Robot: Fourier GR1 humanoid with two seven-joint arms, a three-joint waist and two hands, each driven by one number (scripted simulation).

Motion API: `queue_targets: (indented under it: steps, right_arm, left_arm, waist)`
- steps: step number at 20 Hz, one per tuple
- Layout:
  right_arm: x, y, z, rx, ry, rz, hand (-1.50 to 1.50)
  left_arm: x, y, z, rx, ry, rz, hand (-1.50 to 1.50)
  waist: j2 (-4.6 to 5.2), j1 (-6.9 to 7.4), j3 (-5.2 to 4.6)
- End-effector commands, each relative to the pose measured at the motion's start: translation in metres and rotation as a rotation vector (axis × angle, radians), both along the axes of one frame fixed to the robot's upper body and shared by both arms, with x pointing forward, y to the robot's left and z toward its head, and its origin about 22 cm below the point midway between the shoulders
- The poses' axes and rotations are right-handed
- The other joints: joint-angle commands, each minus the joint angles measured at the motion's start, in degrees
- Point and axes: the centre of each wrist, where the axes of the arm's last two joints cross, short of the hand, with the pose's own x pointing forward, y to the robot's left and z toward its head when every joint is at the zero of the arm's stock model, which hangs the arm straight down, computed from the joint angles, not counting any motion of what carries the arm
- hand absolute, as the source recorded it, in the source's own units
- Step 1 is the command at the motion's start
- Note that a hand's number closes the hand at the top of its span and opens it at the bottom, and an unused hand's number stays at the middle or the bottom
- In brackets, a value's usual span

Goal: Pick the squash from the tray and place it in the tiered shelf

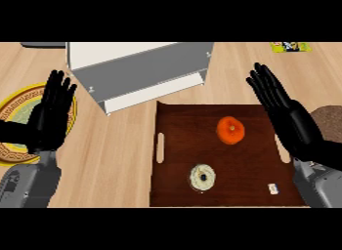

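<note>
You are looking at a kitchen: a light wooden counter [123,146] carries a dark brown serving tray [181,151] with an orange squash [231,130] on it, a white tiered shelf [141,68], and a gold-patterned plate [11,110].

patterned plate [8,110] at left; donut [202,176]; yellow packet [290,47]
</note>
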Motion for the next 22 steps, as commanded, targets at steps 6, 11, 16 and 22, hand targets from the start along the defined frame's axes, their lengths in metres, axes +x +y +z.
queue_targets:
  steps: [6,11,16,22]
  right_arm:
    - [-0.032,-0.121,-0.016,-0.174,0.024,-0.939,1.50]
    - [-0.102,-0.130,-0.103,-0.177,0.455,-1.330,-1.50]
    - [-0.153,-0.064,-0.083,-0.171,0.408,-1.267,-1.50]
    - [-0.172,-0.033,-0.034,-0.232,0.478,-1.113,-1.50]
  left_arm:
    - [-0.063,0.067,-0.071,0.141,0.472,0.163,0.00]
    - [-0.068,0.050,-0.081,0.108,0.551,0.068,0.00]
    - [-0.059,0.035,-0.076,0.123,0.584,-0.007,0.00]
    - [-0.053,0.033,-0.065,0.140,0.572,-0.058,0.00]
  waist:
    - [-0.13,-8.28,0.35]
    - [0.25,-5.92,0.43]
    - [0.48,-2.13,0.34]
    - [0.86,0.25,0.33]
